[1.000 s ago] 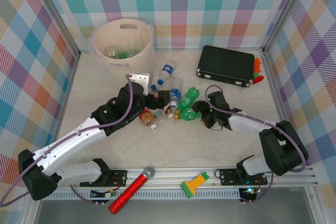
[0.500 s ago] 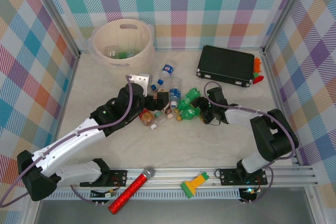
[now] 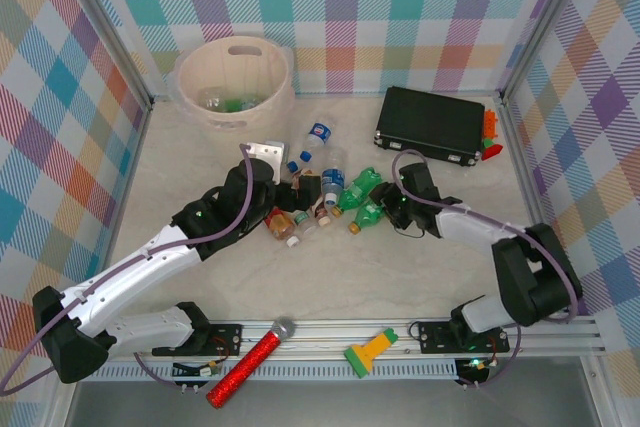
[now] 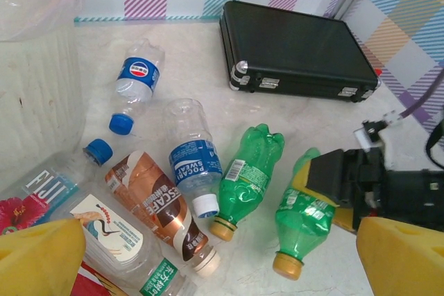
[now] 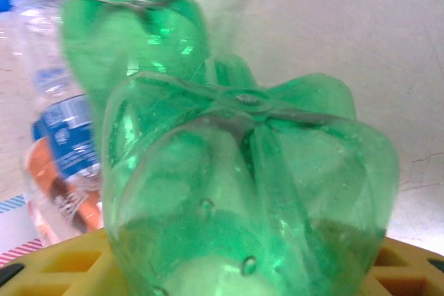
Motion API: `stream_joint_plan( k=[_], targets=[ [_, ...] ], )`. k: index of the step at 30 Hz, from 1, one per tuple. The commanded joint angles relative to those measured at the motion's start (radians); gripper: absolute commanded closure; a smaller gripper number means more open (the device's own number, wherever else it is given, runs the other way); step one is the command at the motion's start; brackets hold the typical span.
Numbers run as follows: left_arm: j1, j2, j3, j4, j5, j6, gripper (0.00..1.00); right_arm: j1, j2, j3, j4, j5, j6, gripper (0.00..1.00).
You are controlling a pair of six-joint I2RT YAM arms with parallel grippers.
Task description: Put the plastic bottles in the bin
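Right tool [image 3: 389,209] clenched on the green bottle [image 3: 366,216] by its base, mid-surface, ready to lift toward the bin [image 3: 222,119] far left; left tool [image 3: 305,187] spread open over the other bottles [image 4: 194,164], awaiting a pick.

A green bottle [image 5: 250,171], base-on, rests on the yellow pad [image 5: 62,258], a blue-labelled clear bottle [image 5: 66,136] left.

Far left the bin [image 3: 225,119], far right the case [image 3: 430,125] — bottles [image 3: 332,185] mid-table before them — some in the bin
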Motion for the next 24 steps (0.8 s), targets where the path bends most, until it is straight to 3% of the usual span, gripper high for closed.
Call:
stream_joint_plan(
  k=[1,9,15,24],
  targets=[
    [-0.016,-0.004,-0.014,0.008,0.064,-0.007,0.00,-0.004,-0.091,0.042,-0.076,0.036,-0.110,0.44],
    [-0.050,0.011,-0.069,0.104,0.214,0.013,0.16,0.041,-0.307,0.160,-0.220,0.099,-0.388,0.44],
    [-0.127,0.034,-0.111,0.176,0.256,0.034,0.28,0.125,-0.367,0.278,-0.318,0.114,-0.540,0.44],
    [-0.204,0.115,-0.112,0.238,0.264,0.036,0.38,0.271,-0.367,0.351,-0.343,0.167,-0.603,0.44]
  ],
)
